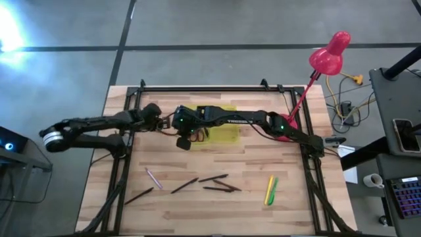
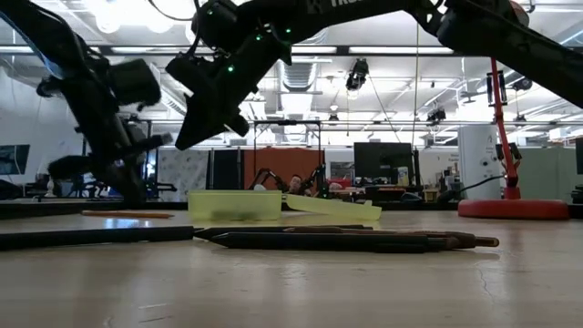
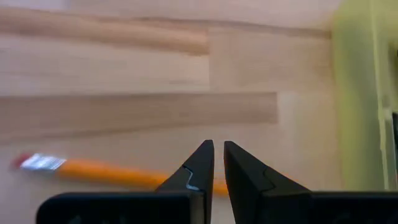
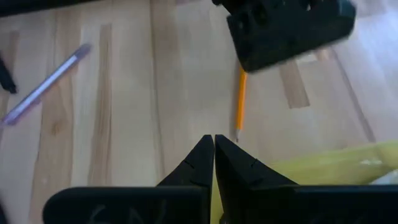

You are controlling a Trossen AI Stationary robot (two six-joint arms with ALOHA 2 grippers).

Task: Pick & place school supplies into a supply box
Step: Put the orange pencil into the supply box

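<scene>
The right end effector (image 1: pixel 185 141) hangs above the worktop (image 1: pixel 164 207), just beside the near left corner of the supply box (image 1: pixel 223 133). Its two dark fingers (image 4: pixel 202 158) are pressed together and hold nothing. The left end effector (image 1: pixel 160 123) is close by, on the left side of the box, and its fingers (image 3: pixel 200 167) are almost together with only a thin gap between them. Nothing is in them either. An orange pencil (image 4: pixel 240 104) lies flat on the wood under the left end effector, just beside the box. In the left wrist view the pencil's metal band and red end show. The supply box is a see-through yellow-green case that sits open toward the back of the worktop, between the two arms. Something with a red handle lies inside it, but it is partly hidden by the right arm. Nearer the front edge, a thin pink pen (image 1: pixel 154 178) lies on the left. Several dark pens (image 1: pixel 214 178) are spread out in the middle. A yellow marker (image 1: pixel 268 191) and a green marker (image 1: pixel 273 187) lie touching side by side on the right. A pink lamp (image 1: pixel 329 56) stands at the back right corner.
</scene>
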